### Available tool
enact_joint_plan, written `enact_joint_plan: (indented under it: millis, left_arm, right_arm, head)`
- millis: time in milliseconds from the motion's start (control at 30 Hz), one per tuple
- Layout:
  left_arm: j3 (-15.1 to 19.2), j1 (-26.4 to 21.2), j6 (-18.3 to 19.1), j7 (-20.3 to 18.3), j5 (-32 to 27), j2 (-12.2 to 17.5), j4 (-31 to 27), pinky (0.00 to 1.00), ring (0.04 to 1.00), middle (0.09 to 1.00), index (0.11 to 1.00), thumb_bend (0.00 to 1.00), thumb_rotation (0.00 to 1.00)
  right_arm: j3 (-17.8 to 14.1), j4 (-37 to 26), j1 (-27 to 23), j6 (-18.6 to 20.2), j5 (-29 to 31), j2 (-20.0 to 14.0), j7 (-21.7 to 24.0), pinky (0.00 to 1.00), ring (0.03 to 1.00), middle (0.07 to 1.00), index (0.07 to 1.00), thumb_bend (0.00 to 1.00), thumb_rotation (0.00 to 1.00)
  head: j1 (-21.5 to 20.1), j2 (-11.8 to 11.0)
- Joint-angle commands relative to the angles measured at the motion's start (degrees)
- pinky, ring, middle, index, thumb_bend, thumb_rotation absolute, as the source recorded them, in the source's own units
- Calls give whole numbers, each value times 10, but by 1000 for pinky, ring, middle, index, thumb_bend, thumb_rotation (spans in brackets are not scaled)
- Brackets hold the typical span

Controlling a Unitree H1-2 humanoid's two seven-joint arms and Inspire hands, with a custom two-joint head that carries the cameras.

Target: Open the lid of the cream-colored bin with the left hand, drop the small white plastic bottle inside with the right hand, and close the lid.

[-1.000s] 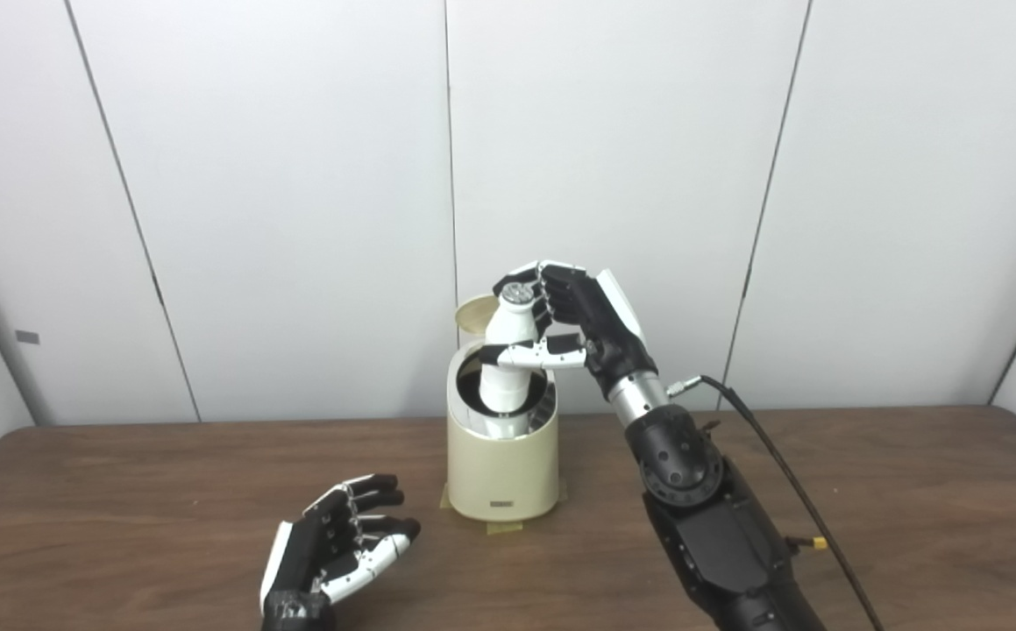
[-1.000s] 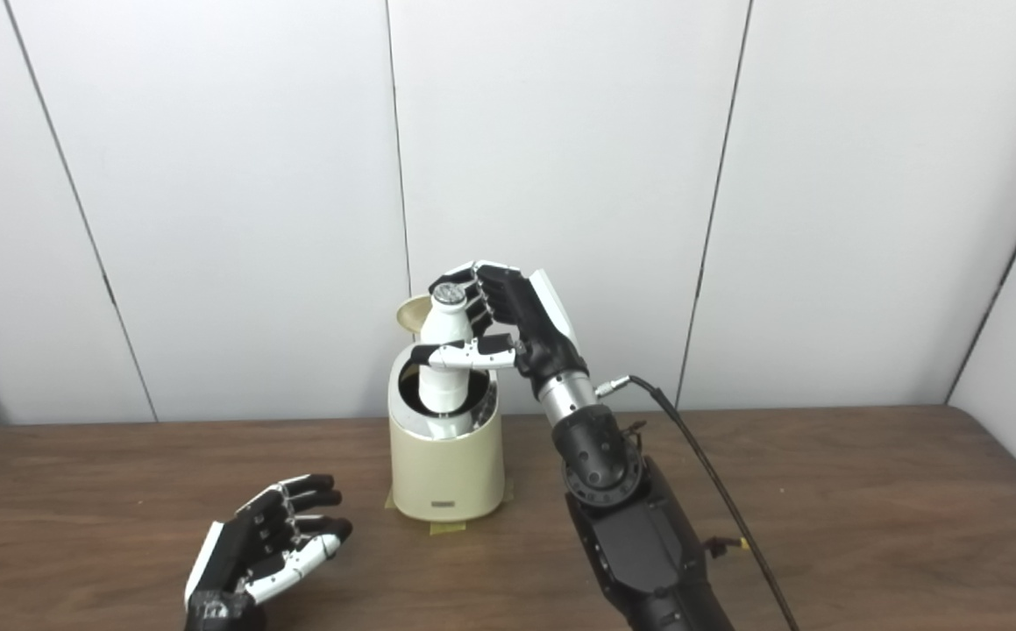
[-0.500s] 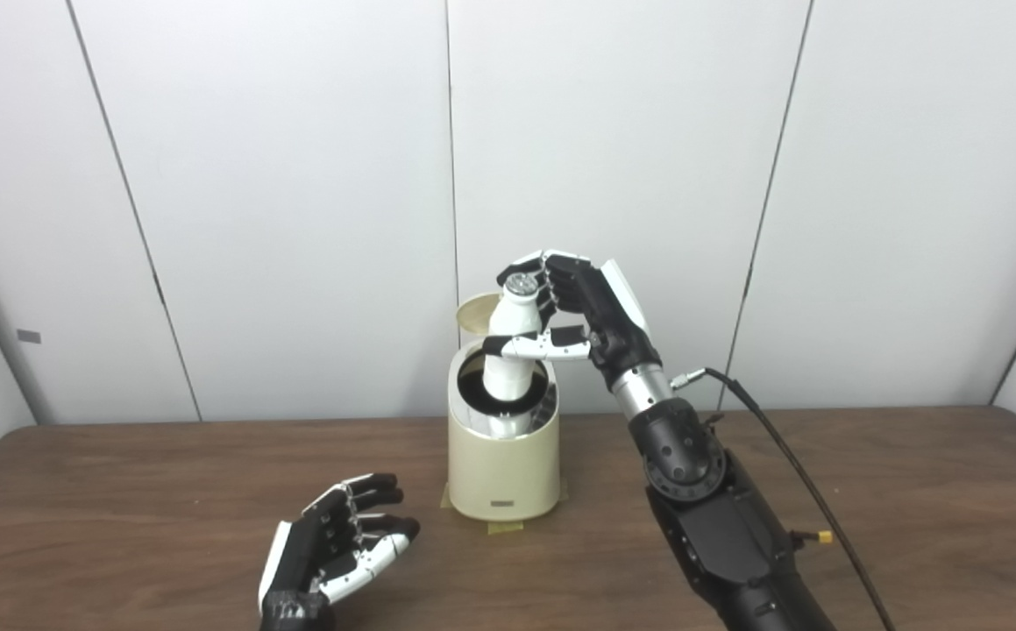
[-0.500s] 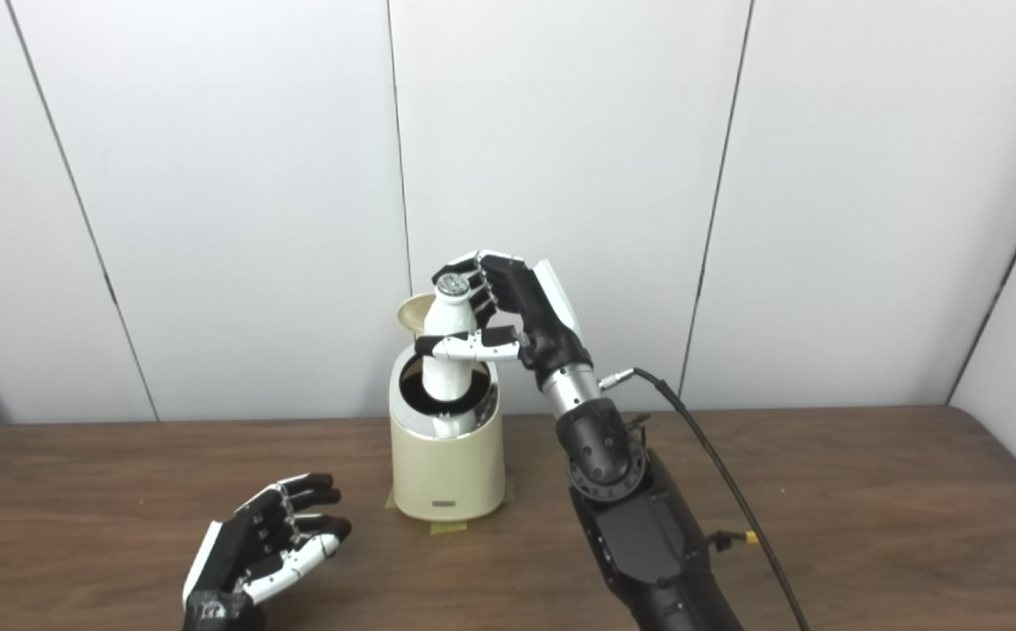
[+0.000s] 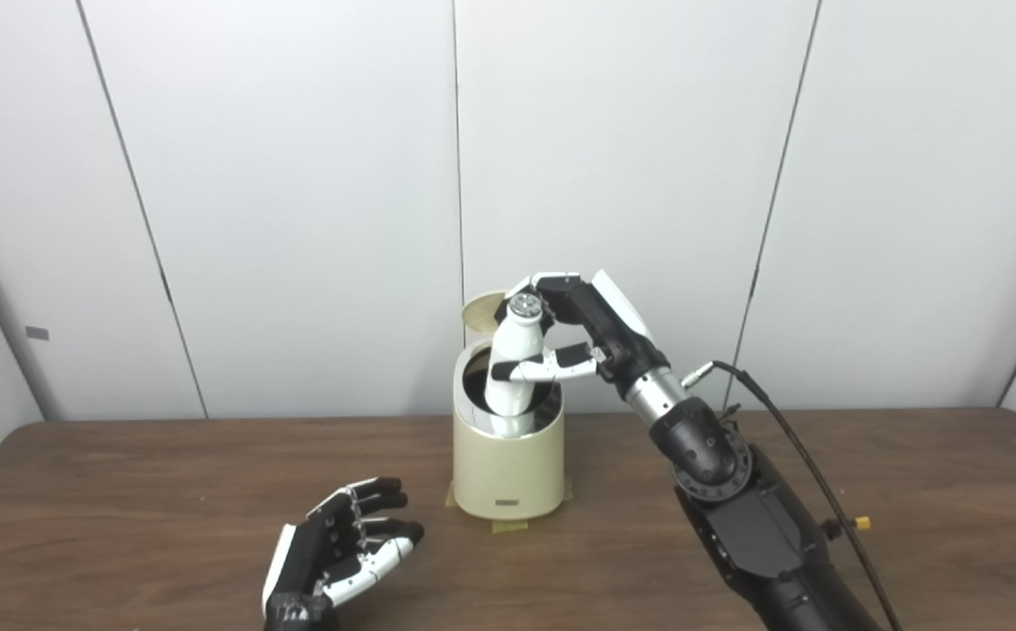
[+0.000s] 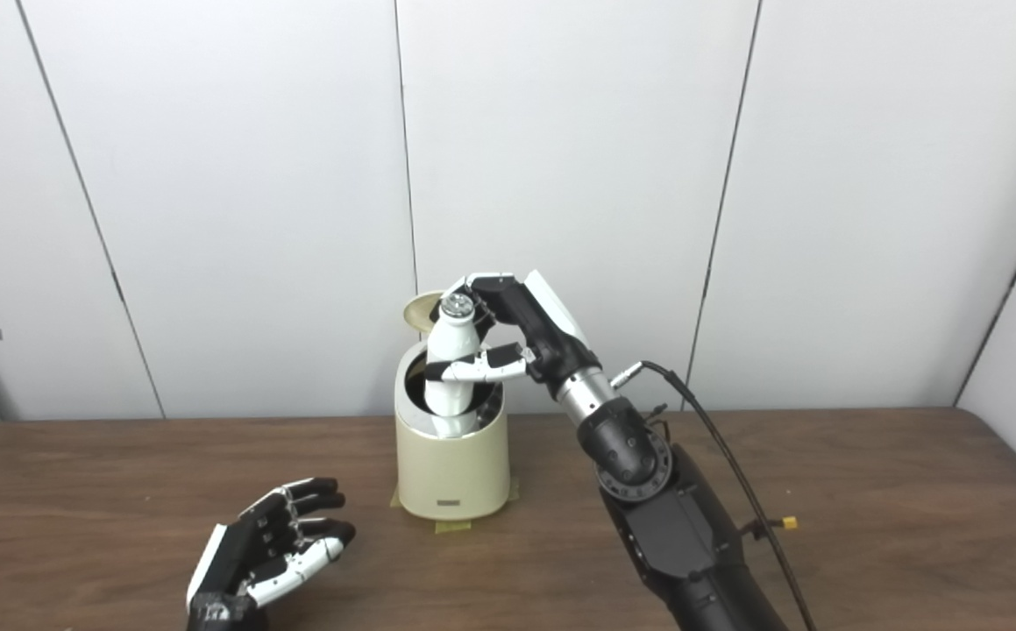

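The cream-colored bin (image 5: 508, 469) stands at the table's middle with its round lid (image 5: 477, 311) tipped up behind the opening. My right hand (image 5: 582, 337) is shut on the small white plastic bottle (image 5: 515, 364), held upright with its lower part inside the bin's dark opening. The bottle's metal cap (image 5: 523, 305) shows at the top. My left hand (image 5: 341, 552) is held partly open and empty above the table, to the front left of the bin. In the right eye view the bottle (image 6: 453, 368) and bin (image 6: 451, 469) show the same way.
The brown wooden table (image 5: 166, 491) stretches left and right. A black cable (image 5: 788, 447) runs from my right wrist down over the table. Tape (image 5: 508, 524) shows under the bin's base. White wall panels stand close behind.
My right hand has lowered the bottle further into the bin's opening. The whole picture has shifted a little, so the camera moved. My left hand has stayed put.
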Motion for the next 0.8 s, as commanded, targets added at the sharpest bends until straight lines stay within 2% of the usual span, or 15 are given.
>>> enact_joint_plan:
  millis: [0,100,633,767]
  left_arm:
    - [-2,-17,-12,-1,1,1,-14,482,581,677,676,623,0]
    - [-2,-17,-13,-2,0,1,-14,482,578,675,675,624,0]
    - [-2,-18,-13,-4,-3,2,-13,485,572,670,673,626,0]
    - [-2,-18,-13,-4,-3,1,-14,487,574,666,669,621,0]
  right_arm:
    - [1,-17,-26,-15,-2,-4,2,423,608,687,498,516,118]
    - [-1,-15,-24,-26,0,-6,7,423,590,670,497,516,118]
    - [-2,-27,-13,-27,-8,-14,18,427,543,608,491,517,118]
    - [-9,-52,-2,-30,0,-12,17,405,514,599,491,518,120]
  head:
    - [0,0]
    - [0,0]
    - [1,1]
    - [1,-1]
